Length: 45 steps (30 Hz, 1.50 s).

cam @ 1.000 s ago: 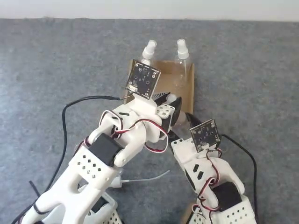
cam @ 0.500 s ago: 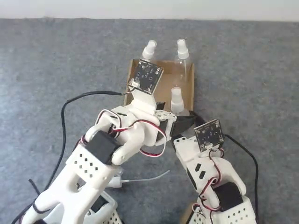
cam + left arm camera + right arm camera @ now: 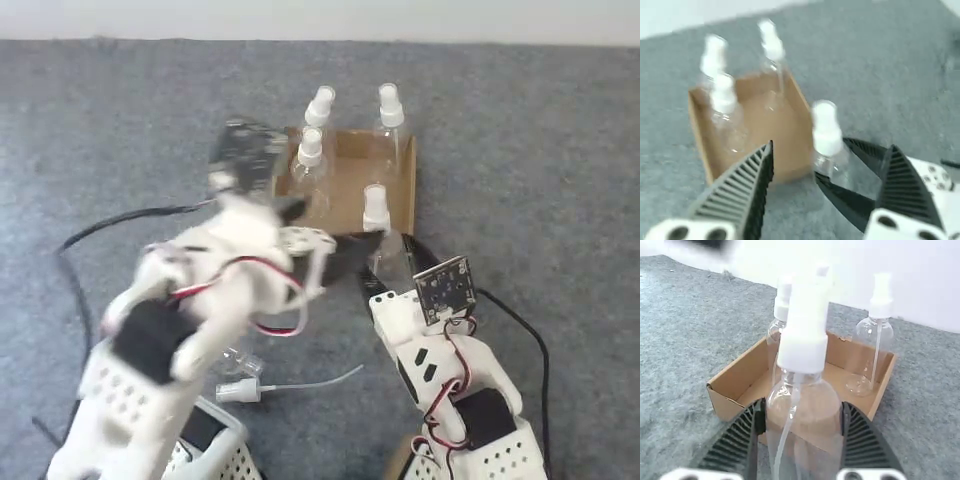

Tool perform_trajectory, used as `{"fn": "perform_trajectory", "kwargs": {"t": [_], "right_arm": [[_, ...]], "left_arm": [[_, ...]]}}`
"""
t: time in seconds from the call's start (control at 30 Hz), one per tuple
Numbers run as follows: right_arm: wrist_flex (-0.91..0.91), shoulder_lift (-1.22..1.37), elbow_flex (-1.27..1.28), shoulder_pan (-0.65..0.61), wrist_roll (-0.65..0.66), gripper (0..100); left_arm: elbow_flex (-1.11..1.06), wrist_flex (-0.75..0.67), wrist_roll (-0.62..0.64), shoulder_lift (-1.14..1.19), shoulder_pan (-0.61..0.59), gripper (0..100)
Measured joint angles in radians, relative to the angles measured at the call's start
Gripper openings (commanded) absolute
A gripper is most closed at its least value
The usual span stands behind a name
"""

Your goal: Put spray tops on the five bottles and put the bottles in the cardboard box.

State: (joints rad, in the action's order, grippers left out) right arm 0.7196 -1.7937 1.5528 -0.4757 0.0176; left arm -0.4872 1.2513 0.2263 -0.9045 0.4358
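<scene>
My right gripper (image 3: 377,256) (image 3: 802,410) is shut on a clear bottle (image 3: 801,412) with a white spray top (image 3: 376,206) (image 3: 826,131), held upright just outside the near right corner of the cardboard box (image 3: 350,190) (image 3: 790,125). Three capped bottles stand in the box: two at the back (image 3: 320,106) (image 3: 390,105) and one at the left (image 3: 309,152) (image 3: 724,97). My left gripper (image 3: 305,235) (image 3: 830,147) is open and holds nothing. It hangs near the box's front left, facing the held bottle.
A loose spray top with its thin tube (image 3: 250,390) lies on the grey carpet by the left arm's base, next to a clear bottle (image 3: 240,360). White perforated parts of my arms sit at the near edge.
My left gripper has drawn back from the held bottle's spray top and swung left, uncovering the left bottle in the box. The right gripper and its bottle have hardly moved.
</scene>
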Motion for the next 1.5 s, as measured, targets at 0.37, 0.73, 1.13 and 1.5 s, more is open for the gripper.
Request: {"fn": "perform_trajectory", "kwargs": {"t": [0.37, 0.73, 1.13, 1.5], "right_arm": [[-0.002, 0.000, 0.000, 0.000, 0.000, 0.7], [-0.002, 0.000, 0.025, 0.005, 0.000, 0.7], [-0.002, 0.000, 0.025, 0.000, 0.000, 0.7], [-0.089, 0.000, 0.025, 0.000, 0.000, 0.7]], "left_arm": [[-0.161, 0.006, -0.095, -0.318, -0.331, 19], [-0.436, -0.101, -0.104, -0.539, -0.644, 4], [-0.875, -0.235, -0.063, -0.899, -0.801, 3], [-0.921, -0.265, -0.048, -0.901, -0.873, 3]]}}
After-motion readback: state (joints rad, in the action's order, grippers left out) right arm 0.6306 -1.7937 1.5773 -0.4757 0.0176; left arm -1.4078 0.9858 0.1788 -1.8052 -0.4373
